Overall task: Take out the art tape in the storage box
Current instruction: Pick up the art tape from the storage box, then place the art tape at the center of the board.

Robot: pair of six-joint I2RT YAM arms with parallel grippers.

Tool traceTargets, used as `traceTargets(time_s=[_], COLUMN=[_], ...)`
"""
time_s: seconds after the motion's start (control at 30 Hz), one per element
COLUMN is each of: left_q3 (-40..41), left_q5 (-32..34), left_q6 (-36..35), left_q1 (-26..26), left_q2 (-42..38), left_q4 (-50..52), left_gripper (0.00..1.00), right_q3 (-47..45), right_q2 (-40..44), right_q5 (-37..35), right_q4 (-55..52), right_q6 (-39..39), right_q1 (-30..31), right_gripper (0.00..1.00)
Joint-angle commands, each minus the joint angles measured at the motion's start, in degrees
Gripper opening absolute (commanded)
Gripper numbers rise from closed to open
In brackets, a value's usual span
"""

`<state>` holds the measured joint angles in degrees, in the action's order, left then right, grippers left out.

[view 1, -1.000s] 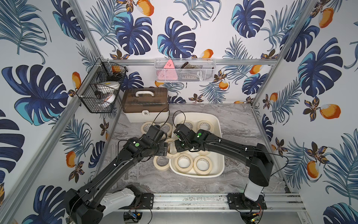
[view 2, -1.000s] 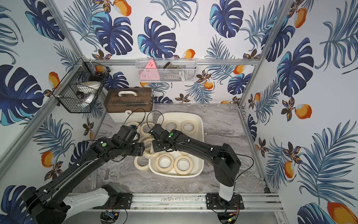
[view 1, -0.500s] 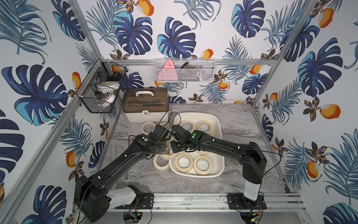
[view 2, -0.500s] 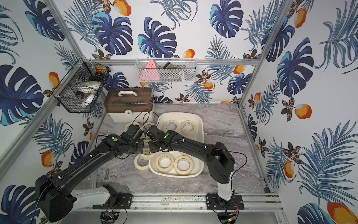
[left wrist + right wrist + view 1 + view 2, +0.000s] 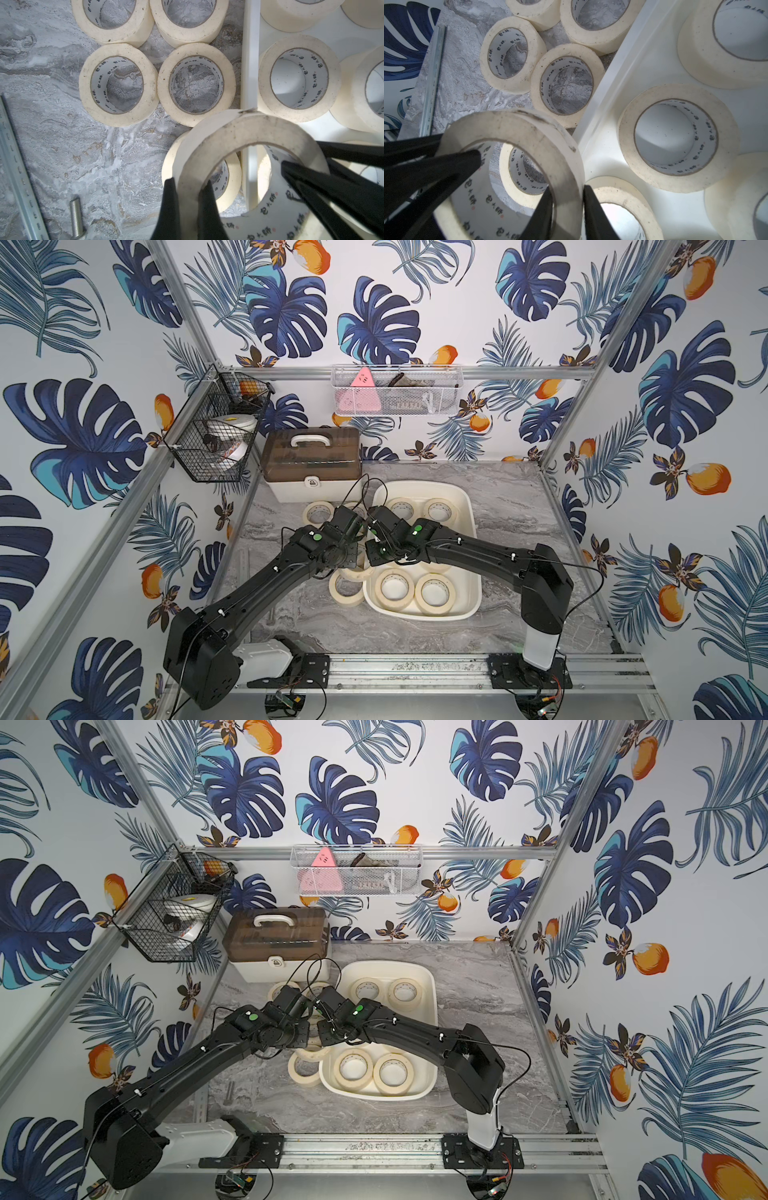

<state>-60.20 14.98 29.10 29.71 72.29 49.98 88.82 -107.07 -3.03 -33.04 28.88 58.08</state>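
Tape roll (image 5: pixel 249 128) hangs over the storage box (image 5: pixel 250 62) rim, left jaws clenched on its wall. Right jaws straddle it, grip unclear.

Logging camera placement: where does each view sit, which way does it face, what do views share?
Top views: high at the front, looking down on table, storage box, left arm and right arm.
Left wrist: looks down past the left gripper pinching the held tape roll; the other arm's fingers intrude.
Right wrist: looks down past the right gripper straddling that roll's wall.
Shared: both wrists see that roll and loose rolls on the table.
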Motion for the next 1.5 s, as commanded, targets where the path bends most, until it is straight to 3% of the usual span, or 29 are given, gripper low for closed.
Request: traceTargets(time_s=[0.0, 0.27, 0.43, 0.57, 0.83, 1.1, 1.3, 1.47], left_q3=[-0.13, 1.32, 2.56, 2.12, 9.93, 16.79, 22.55, 24.29], left_q5=[2.72, 5.95, 7.36, 13.75, 20.85, 16.95, 9.49, 5.62], left_q6=[4.40, 10.30, 15.99, 25.91, 35.93, 39.02, 35.95, 34.23], left_q1=[0.01, -1.14, -4.44, -6.17, -7.52, -14.14, -20.15, -21.71], left_q2=[-0.90, -4.34, -5.38, -6.29, -16.59, -14.59, -11.31, -7.60], left_q4=[-1.35, 0.72, 4.05, 11.76, 10.99, 7.86, 0.15, -3.86], left_gripper=[0.00, 0.00, 0.00, 0.00, 0.00, 0.00, 0.00, 0.00], right_q3=[-0.46, -1.10, -2.00, -3.92, -7.21, -12.62, -15.92, -17.59], right_q2=[1.43, 5.43, 8.52, 11.26, 13.48, 15.15, 17.43, 19.56], right_q5=[0.85, 1.14, 0.15, -1.93, -4.90, -5.84, -5.41, -5.34], right_q4=[2.10, 1.23, -0.19, -0.34, -2.38, -2.88, -3.26, -3.31], right_q6=[-0.70, -3.53, -4.02, -4.19, -3.85, -3.51, -3.45, -3.48], right_q1=[0.16, 0.19, 0.10, -0.16, -1.81, -4.56, -7.49, -9.12], right_gripper=[0.40, 0.59, 0.61, 0.63, 0.64, 0.64, 0.64, 0.64])
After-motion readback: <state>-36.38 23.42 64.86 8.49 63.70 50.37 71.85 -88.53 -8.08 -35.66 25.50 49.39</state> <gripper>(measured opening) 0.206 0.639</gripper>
